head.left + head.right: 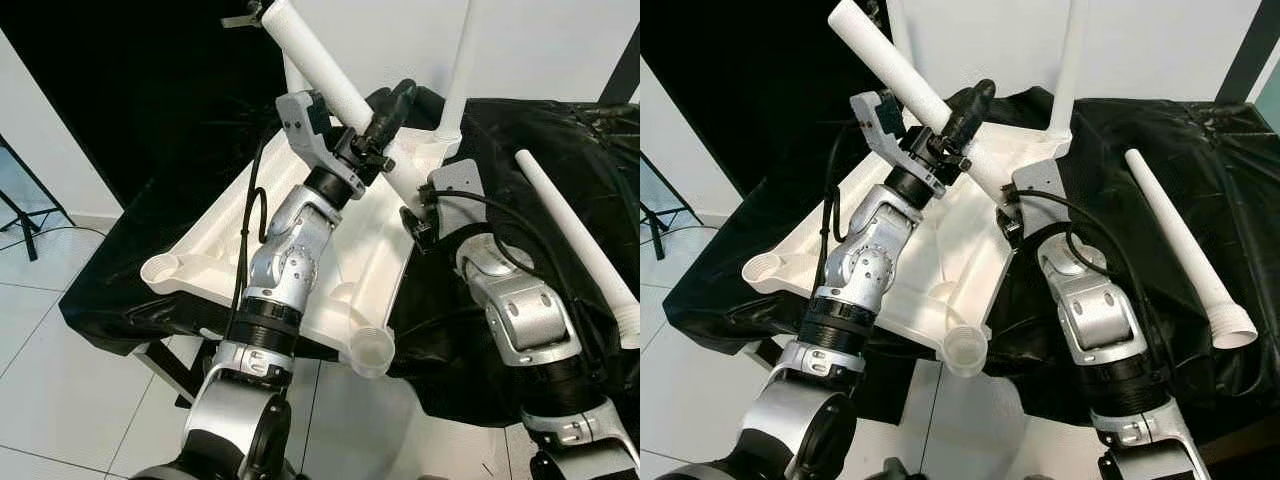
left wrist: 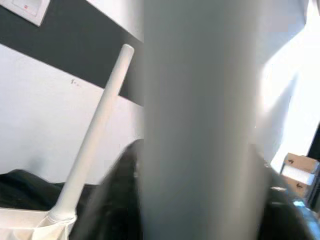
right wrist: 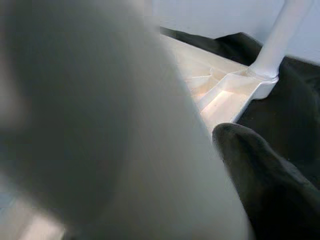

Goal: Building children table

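Two silver arms are seen rising from the lower edge of the frame toward an upturned white tabletop (image 1: 210, 270), which is laid on a black cloth (image 1: 560, 150) over a work surface at mid-frame. An open leg socket (image 1: 372, 350) is shown at the tabletop's nearest corner, low and centre, and another socket (image 1: 160, 268) at its left corner. Near the centre, the right gripper (image 1: 418, 222) is pressed against the lower end of a slanted white leg (image 1: 330, 80); whether its fingers are apart or together cannot be told. Just above and left of it, the left gripper (image 1: 385, 125) is clamped on the same leg, its black fingers (image 1: 392, 108) being wrapped around the tube. That leg is held tilted, running from the tabletop up to the upper centre-left of the frame. At the right side, a loose white leg (image 1: 580, 240) is laid on the cloth, well apart from the tabletop, its flared end nearest the camera. At the upper centre-right, an upright leg (image 1: 462, 60) is seated in the tabletop's far corner.
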Controlling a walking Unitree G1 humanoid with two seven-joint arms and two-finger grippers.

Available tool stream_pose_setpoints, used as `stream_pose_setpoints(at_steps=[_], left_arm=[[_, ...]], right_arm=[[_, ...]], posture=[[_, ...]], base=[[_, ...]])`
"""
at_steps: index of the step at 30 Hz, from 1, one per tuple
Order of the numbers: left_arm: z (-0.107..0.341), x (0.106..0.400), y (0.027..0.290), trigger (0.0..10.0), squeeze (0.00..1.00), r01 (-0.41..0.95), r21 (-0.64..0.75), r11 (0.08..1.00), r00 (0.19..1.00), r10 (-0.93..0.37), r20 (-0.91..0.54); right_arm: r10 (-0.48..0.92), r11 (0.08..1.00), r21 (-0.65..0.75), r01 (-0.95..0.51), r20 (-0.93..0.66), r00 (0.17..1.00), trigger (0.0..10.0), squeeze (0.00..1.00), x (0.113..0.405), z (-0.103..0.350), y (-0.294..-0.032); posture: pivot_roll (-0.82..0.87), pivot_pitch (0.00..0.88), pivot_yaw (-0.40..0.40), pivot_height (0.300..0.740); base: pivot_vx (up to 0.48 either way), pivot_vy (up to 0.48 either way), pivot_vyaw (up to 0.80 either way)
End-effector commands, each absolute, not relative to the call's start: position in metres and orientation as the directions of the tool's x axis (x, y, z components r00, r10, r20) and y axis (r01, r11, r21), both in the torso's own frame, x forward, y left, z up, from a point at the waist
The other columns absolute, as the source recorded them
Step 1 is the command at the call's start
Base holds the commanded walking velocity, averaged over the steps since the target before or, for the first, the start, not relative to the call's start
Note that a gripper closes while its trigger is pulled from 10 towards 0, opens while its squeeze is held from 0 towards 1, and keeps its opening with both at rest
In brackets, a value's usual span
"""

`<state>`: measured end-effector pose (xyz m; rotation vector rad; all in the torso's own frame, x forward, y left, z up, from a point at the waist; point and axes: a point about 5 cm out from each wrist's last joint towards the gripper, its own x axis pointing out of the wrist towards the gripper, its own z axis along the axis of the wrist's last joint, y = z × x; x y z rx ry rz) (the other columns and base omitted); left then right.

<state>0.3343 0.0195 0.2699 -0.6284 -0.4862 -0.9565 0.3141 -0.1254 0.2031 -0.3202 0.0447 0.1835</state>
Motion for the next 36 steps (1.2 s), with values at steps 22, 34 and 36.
stream_pose_setpoints(at_steps=[22, 34, 36], left_arm=[[0.286, 0.334, 0.018, 10.0, 0.0, 0.853, -0.31, 0.42, 0.507, -0.52, 0.687], [0.286, 0.332, 0.017, 0.0, 0.0, 0.865, -0.304, 0.398, 0.487, -0.525, 0.698], [0.286, 0.33, 0.018, 0.0, 0.0, 0.875, -0.297, 0.382, 0.47, -0.524, 0.71]], right_arm=[[-0.078, 0.727, -0.593, 0.345, 0.428, 0.9, 0.0, 0.0, 0.295, 0.2, -0.124], [0.001, 0.563, -0.68, 0.47, 0.569, 0.822, 0.0, 0.0, 0.289, 0.185, -0.115], [-0.002, 0.569, -0.674, 0.472, 0.573, 0.82, 3.0, 0.0, 0.29, 0.183, -0.115]], posture=[[-0.16, 0.0, 0.082, 0.74], [-0.16, 0.0, 0.087, 0.74], [-0.16, 0.0, 0.088, 0.74]], base=[[0.0, 0.0, 0.0], [0.0, 0.0, 0.0], [0.0, 0.0, 0.0]])
